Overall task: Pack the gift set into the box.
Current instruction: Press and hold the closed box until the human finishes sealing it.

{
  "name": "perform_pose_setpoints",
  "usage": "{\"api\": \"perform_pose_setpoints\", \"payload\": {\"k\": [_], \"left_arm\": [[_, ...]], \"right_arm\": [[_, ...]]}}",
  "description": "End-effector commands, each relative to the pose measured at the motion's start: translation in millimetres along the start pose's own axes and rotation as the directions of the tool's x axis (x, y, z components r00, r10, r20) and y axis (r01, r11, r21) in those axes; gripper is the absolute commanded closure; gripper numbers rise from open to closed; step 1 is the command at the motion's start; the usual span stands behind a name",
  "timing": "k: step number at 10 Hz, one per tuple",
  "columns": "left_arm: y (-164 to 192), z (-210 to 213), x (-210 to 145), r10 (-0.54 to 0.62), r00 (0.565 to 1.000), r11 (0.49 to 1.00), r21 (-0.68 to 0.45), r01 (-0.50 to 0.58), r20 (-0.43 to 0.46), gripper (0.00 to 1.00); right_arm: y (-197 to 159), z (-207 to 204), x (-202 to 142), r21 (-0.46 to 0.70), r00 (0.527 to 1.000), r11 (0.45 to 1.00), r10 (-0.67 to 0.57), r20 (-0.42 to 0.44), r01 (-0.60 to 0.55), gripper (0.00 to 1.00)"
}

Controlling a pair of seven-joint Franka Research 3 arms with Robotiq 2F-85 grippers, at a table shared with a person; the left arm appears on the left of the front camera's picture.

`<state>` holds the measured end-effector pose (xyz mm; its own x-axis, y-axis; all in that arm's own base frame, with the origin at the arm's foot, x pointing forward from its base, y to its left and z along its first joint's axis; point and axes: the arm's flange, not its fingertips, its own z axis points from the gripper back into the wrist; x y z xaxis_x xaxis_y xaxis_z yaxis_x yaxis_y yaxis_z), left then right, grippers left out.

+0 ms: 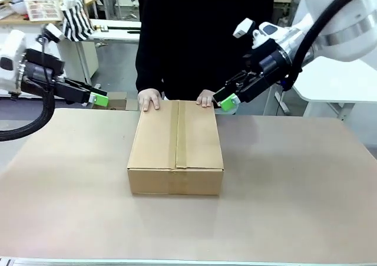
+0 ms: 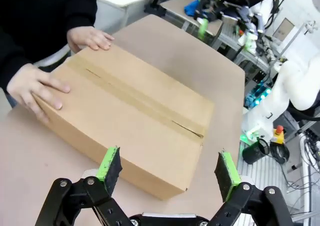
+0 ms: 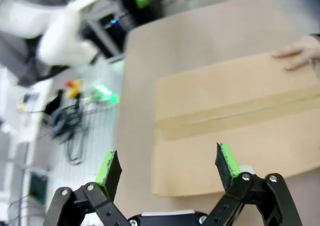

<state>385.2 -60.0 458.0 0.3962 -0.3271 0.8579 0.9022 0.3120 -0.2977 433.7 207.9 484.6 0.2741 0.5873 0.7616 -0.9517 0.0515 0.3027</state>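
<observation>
The box (image 1: 175, 142) lies shut in the middle of the table (image 1: 294, 183), with a strip of tape along its top seam. The gift set is hidden. A person in black rests one hand (image 1: 149, 99) and the other hand (image 1: 205, 98) on the box's far edge. My left gripper (image 1: 100, 99) hovers open to the far left of the box, holding nothing. My right gripper (image 1: 227, 102) hangs open by the far right corner, near the person's hand. The left wrist view has its gripper (image 2: 167, 166) off to the side of the box (image 2: 135, 110). In the right wrist view, that gripper (image 3: 166, 166) is above the box (image 3: 235, 116).
A white slatted basket (image 1: 42, 5) and a striped bag (image 1: 76, 15) sit on a bench behind at the left. A white table (image 1: 336, 83) stands off to the right. Bare tabletop lies around the box on the near, left and right sides.
</observation>
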Motion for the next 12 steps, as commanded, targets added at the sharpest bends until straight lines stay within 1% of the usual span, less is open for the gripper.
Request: {"api": "perform_pose_setpoints", "payload": {"k": [1,2,3,4,5,6,7,8,9,11,12], "left_arm": [[0,-3,1,-0.031,0.999,0.999,0.008,0.031,0.014,0.00],[6,-10,-13,-0.169,0.983,0.985,0.050,0.166,0.071,0.00],[8,-16,-24,-0.196,0.974,0.981,0.020,0.195,0.113,0.00],[8,-21,-29,-0.199,0.970,0.979,-0.021,0.204,0.141,0.00],[10,-31,-30,-0.259,0.952,0.963,-0.038,0.269,0.163,0.00],[14,-47,-34,-0.272,0.941,0.949,-0.107,0.297,0.203,0.00],[23,-69,-41,-0.321,0.931,0.926,-0.148,0.347,0.171,0.00],[35,-92,-49,-0.396,0.907,0.889,-0.188,0.418,0.146,0.00],[47,-110,-53,-0.472,0.875,0.853,-0.195,0.484,0.111,0.00],[66,-141,-65,-0.510,0.858,0.841,-0.170,0.513,0.068,0.00],[71,-152,-70,-0.512,0.857,0.842,-0.162,0.515,0.062,0.00]], "right_arm": [[-34,-44,-3,-0.067,0.933,0.942,0.335,0.131,-0.329,0.00],[-48,-66,-13,-0.169,0.882,0.870,0.470,0.006,-0.463,0.00],[-55,-75,-26,-0.230,0.848,0.827,0.530,0.011,-0.513,0.00],[-60,-78,-42,-0.215,0.841,0.839,0.530,0.108,-0.500,0.00],[-61,-80,-52,-0.213,0.865,0.863,0.488,0.117,-0.458,0.00],[-60,-82,-56,-0.205,0.868,0.873,0.475,0.145,-0.443,0.00],[-60,-82,-59,-0.203,0.886,0.901,0.422,0.195,-0.384,0.00],[-58,-83,-65,-0.145,0.907,0.947,0.318,0.276,-0.288,0.00],[-53,-88,-71,-0.105,0.931,0.968,0.247,0.268,-0.226,0.00],[-45,-96,-86,-0.132,0.959,0.976,0.199,0.202,-0.175,0.00],[-44,-101,-94,-0.121,0.959,0.979,0.184,0.214,-0.161,0.00]]}}
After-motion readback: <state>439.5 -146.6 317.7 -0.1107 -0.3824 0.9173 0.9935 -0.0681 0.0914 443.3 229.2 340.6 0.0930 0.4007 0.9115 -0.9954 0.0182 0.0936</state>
